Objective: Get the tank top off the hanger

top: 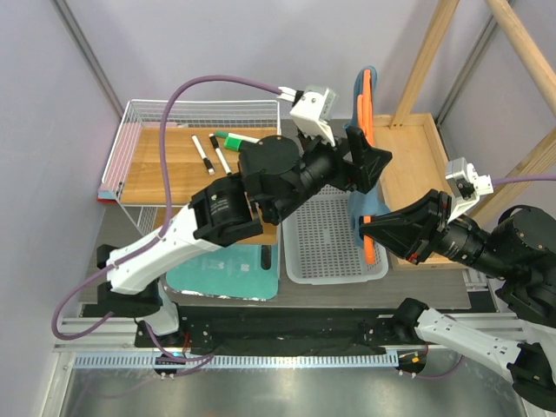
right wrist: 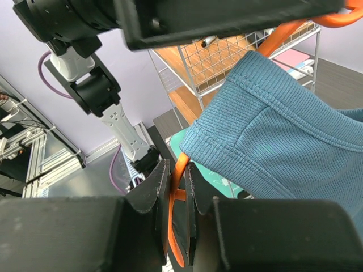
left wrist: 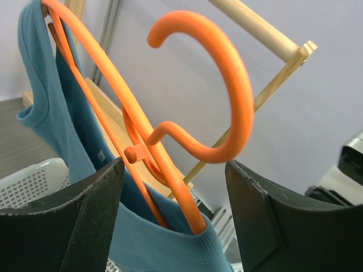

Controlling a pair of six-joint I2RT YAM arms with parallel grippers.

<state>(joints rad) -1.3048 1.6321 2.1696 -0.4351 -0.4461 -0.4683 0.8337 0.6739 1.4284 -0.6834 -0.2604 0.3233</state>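
Note:
The orange hanger (top: pixel 368 102) hangs in the air over the white basket, held nearly edge-on, with the teal-blue tank top (top: pixel 372 205) draped on it. My right gripper (top: pixel 366 230) is shut on the hanger's lower end; in the right wrist view the orange bar (right wrist: pixel 180 168) sits pinched in the gripper (right wrist: pixel 177 181), with the tank top's ribbed hem (right wrist: pixel 283 136) just above. My left gripper (top: pixel 369 165) is open around the hanger's middle. In the left wrist view the gripper (left wrist: pixel 176 218) straddles the hook's neck (left wrist: pixel 170 181) and the tank top's strap (left wrist: pixel 62 130), touching neither.
A white plastic basket (top: pixel 334 261) lies below the hanger. A mint-green mat (top: pixel 221 274) is to its left. A wire rack (top: pixel 139 130) with markers (top: pixel 201 152) stands at the back left. A wooden tray (top: pixel 417 165) and wooden posts (top: pixel 426 52) stand at the right.

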